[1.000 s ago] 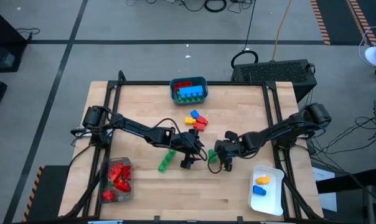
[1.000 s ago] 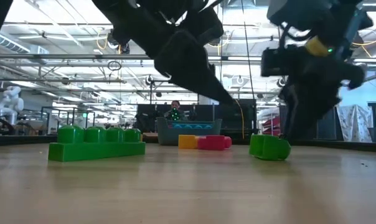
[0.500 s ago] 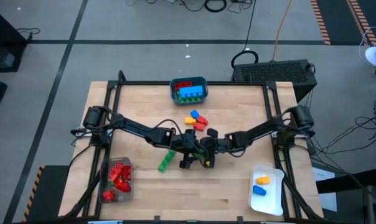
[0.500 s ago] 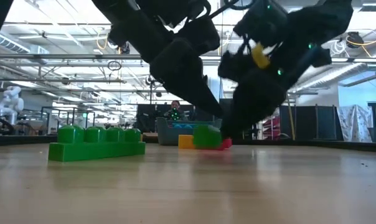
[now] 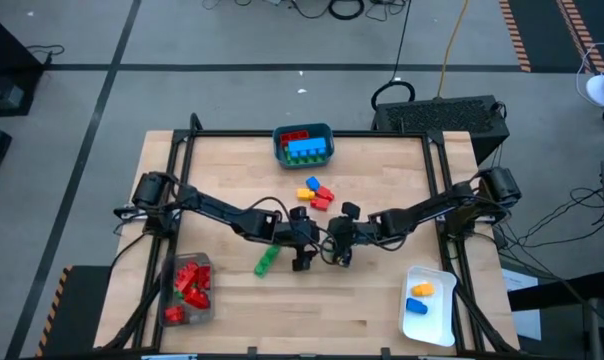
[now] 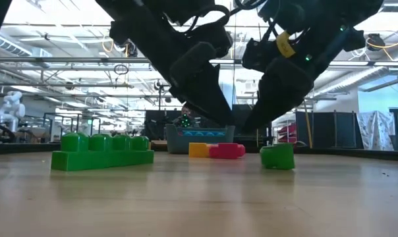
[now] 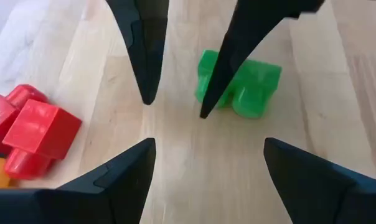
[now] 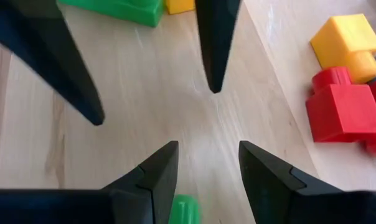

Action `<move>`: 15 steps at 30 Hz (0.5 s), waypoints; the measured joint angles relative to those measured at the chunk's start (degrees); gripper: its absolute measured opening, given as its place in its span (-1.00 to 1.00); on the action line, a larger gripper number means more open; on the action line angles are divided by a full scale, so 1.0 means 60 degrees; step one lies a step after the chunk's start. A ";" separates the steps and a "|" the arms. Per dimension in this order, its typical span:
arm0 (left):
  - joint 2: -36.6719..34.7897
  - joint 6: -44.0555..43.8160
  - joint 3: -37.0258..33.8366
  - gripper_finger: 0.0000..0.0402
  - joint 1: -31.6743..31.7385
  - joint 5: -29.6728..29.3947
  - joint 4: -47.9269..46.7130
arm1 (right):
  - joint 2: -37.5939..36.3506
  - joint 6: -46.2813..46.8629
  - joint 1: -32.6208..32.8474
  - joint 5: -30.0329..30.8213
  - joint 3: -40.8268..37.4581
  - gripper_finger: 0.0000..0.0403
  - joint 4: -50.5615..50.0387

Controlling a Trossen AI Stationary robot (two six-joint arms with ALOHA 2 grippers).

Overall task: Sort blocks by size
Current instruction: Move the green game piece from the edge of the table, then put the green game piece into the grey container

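Note:
A small green block point(image 6: 277, 157) lies on the table between my two grippers; it also shows in the left wrist view point(image 7: 239, 85). My right gripper point(image 8: 207, 146) is open just above it, and a bit of the block point(image 8: 185, 210) shows between its fingers. My left gripper point(image 7: 208, 146) is open and empty, facing the right one at close range. A long green block point(image 6: 102, 151) point(image 5: 267, 261) lies flat on the table by the left gripper. Loose yellow, blue and red blocks point(image 5: 317, 192) lie farther back. My right gripper stands open above and to one side of the small green block point(image 8: 185, 210). The block rests on the table. I cannot tell whether a finger touches it.
A teal bin point(image 5: 303, 131) at the far edge holds blue and red blocks. A clear container point(image 5: 187, 262) at the near left holds red blocks. A white tray point(image 5: 429, 318) at the near right holds an orange and a blue block.
My right gripper has swung toward the table's left, close up to my left gripper. The small green block went with it, off the table half a second ago, and now rests on the table again.

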 joint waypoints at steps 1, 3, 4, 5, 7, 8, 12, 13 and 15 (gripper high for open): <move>0.0004 -0.0019 -0.0006 0.49 -0.0022 -0.0004 0.0115 | -0.0005 0.0143 0.0000 0.0009 0.0000 -0.23 -0.0012; 0.0004 -0.0209 -0.0015 0.49 -0.0075 -0.0032 0.0451 | -0.0009 0.0454 0.0004 0.0107 0.0010 -0.23 -0.0005; 0.0020 -0.0261 -0.0015 0.49 -0.0108 -0.0079 0.0692 | -0.0019 0.0593 0.0004 0.0307 0.0011 -0.23 -0.0004; 0.0073 -0.0267 -0.0015 0.49 -0.0136 -0.0107 0.1015 | -0.0066 0.0719 0.0032 0.0558 0.0011 -0.23 -0.0046; 0.0197 -0.0253 -0.0015 0.49 -0.0232 -0.0170 0.1630 | -0.0302 0.0949 0.0144 0.0974 0.0018 -0.23 -0.0384; 0.0306 -0.0236 -0.0015 0.49 -0.0268 -0.0176 0.1985 | -0.0490 0.1114 0.0216 0.1219 0.0018 -0.23 -0.0690; 0.0977 -0.0356 -0.0011 0.49 -0.0308 -0.0039 0.3312 | -0.1460 0.2261 0.0576 0.1513 0.0029 -0.23 -0.2770; 0.1170 -0.0471 -0.0015 0.49 -0.0306 0.0007 0.3610 | -0.1652 0.2587 0.0684 0.1495 0.0029 -0.23 -0.3297; 0.1512 -0.0772 -0.0015 0.49 -0.0295 0.0000 0.4260 | -0.1949 0.3063 0.0945 0.1228 0.0029 -0.23 -0.4248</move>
